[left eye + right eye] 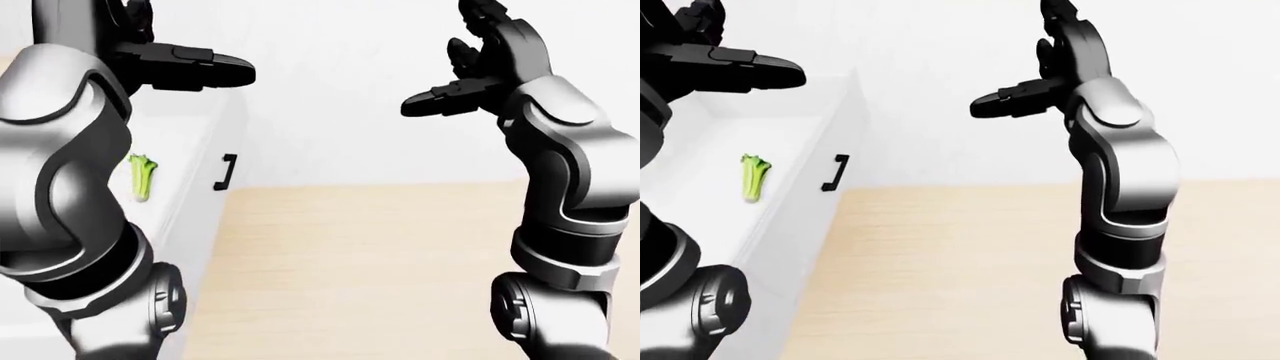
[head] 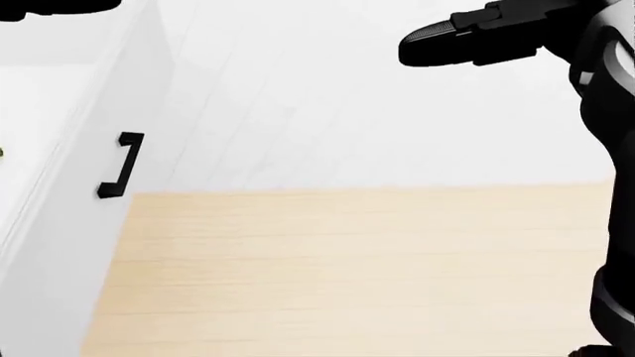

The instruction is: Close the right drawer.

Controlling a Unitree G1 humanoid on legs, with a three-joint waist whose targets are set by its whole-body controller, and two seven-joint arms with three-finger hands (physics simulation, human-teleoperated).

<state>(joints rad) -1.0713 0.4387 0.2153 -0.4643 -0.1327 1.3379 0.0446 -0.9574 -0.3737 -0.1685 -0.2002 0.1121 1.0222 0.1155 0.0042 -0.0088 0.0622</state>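
Observation:
An open white drawer (image 1: 196,225) juts out at the left of the left-eye view, with a black handle (image 1: 226,171) on its face. A green leafy vegetable (image 1: 142,175) lies inside it. My left hand (image 1: 215,66) hovers above the drawer, fingers stretched out to the right, open and holding nothing. My right hand (image 1: 455,82) is raised at the upper right, well clear of the drawer, fingers spread and open. In the head view the handle, a bit of the left hand and much of the right hand (image 2: 437,41) and arm show.
A white wall (image 1: 350,112) fills the upper part of the views. Light wooden floor (image 1: 370,255) spreads below it, to the right of the drawer. My own forearms and elbows crowd the lower corners of both eye views.

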